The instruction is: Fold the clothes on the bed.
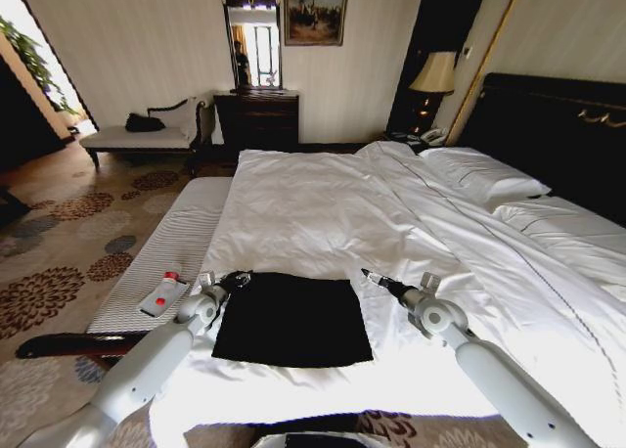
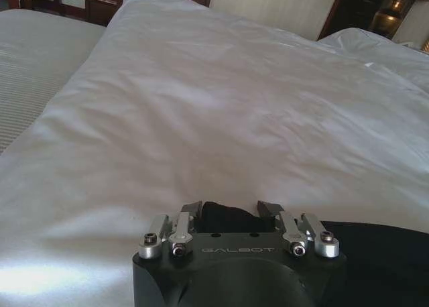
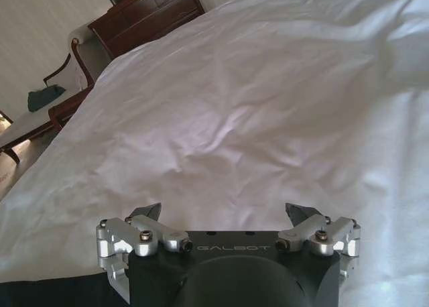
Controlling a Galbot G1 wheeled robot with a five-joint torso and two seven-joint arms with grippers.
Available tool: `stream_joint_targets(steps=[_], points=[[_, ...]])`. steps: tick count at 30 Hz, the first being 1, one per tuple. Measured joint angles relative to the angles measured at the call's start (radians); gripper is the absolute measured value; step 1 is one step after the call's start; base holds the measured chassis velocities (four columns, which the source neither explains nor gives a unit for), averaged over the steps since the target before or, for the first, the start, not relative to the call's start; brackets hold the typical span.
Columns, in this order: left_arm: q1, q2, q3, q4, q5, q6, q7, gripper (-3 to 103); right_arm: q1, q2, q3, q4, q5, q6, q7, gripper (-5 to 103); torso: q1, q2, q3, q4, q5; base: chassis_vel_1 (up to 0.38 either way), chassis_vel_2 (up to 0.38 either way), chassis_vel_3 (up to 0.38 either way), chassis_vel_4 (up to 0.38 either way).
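The clothes (image 1: 291,319), a black T-shirt, lie as a flat rectangle near the foot of the bed (image 1: 323,203). My left gripper (image 1: 238,279) is at the shirt's far left corner. In the left wrist view a bunch of black fabric (image 2: 226,218) sits between the fingers of the left gripper (image 2: 231,210), which is closing on it. My right gripper (image 1: 369,273) hovers just past the shirt's far right corner, over white sheet. In the right wrist view the right gripper (image 3: 224,213) stands open with nothing in it, and the shirt's edge (image 3: 53,290) shows behind it.
A grey-striped bench (image 1: 171,252) runs along the bed's left side with a white, red-capped bottle (image 1: 162,293) on it. Pillows (image 1: 479,174) and a dark headboard (image 1: 558,125) are at the right. A chaise longue (image 1: 147,135) and dresser (image 1: 256,118) stand by the far wall.
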Motion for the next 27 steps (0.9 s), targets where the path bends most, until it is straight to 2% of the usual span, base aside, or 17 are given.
stream_joint_targets(steps=[1, 2, 3, 5, 7, 9, 11, 20, 27], points=[[0.001, 0.005, 0.000, -0.004, -0.001, 0.000, -0.001, 39, 0.004, 0.014, -0.001, -0.006, 0.034, -0.009, 0.006, 100, 0.000, 0.000, 0.000, -0.0001, 0.0000, 0.000, 0.000, 0.000, 0.000], [0.003, 0.006, 0.000, -0.005, -0.001, 0.000, -0.001, 33, 0.007, 0.020, -0.001, -0.007, 0.052, -0.018, 0.014, 100, 0.000, 0.000, 0.000, 0.0000, 0.0000, 0.000, 0.000, 0.000, 0.000], [0.003, 0.006, 0.000, -0.005, -0.001, 0.000, -0.001, 33, 0.007, 0.020, -0.001, -0.007, 0.052, -0.018, 0.014, 100, 0.000, 0.000, 0.000, 0.0000, 0.0000, 0.000, 0.000, 0.000, 0.000], [0.011, 0.010, 0.000, -0.013, 0.000, 0.000, -0.002, 23, 0.020, 0.051, 0.007, -0.017, 0.124, -0.060, 0.046, 100, 0.000, 0.000, 0.000, 0.0003, 0.0000, 0.000, 0.000, 0.000, 0.000], [0.017, 0.014, 0.000, -0.019, 0.000, -0.001, -0.003, 11, 0.028, 0.066, 0.003, -0.029, 0.137, -0.075, 0.048, 100, 0.000, 0.000, 0.000, 0.0002, -0.0001, 0.000, 0.000, 0.000, 0.000], [0.018, 0.015, 0.001, -0.021, 0.000, -0.001, -0.003, 11, 0.030, 0.069, 0.000, -0.032, 0.137, -0.078, 0.046, 100, 0.000, 0.000, 0.000, 0.0000, -0.0001, 0.000, 0.000, 0.000, 0.000], [0.019, 0.019, 0.001, -0.027, -0.001, -0.003, -0.006, 3, 0.040, 0.079, -0.022, -0.042, 0.125, -0.083, 0.034, 100, 0.000, 0.000, 0.000, -0.0001, -0.0001, 0.000, 0.000, 0.000, 0.000], [0.012, 0.025, 0.005, -0.051, -0.008, -0.004, -0.028, 2, 0.086, 0.117, -0.093, -0.094, 0.098, -0.090, 0.017, 100, 0.000, 0.000, 0.000, 0.0001, 0.0000, 0.000, 0.000, 0.000, 0.000], [0.010, 0.027, 0.012, -0.056, -0.007, -0.003, -0.034, 2, 0.099, 0.135, -0.108, -0.112, 0.096, -0.095, 0.013, 100, 0.000, 0.000, 0.000, 0.0001, -0.0001, 0.000, 0.000, 0.000, 0.000]])
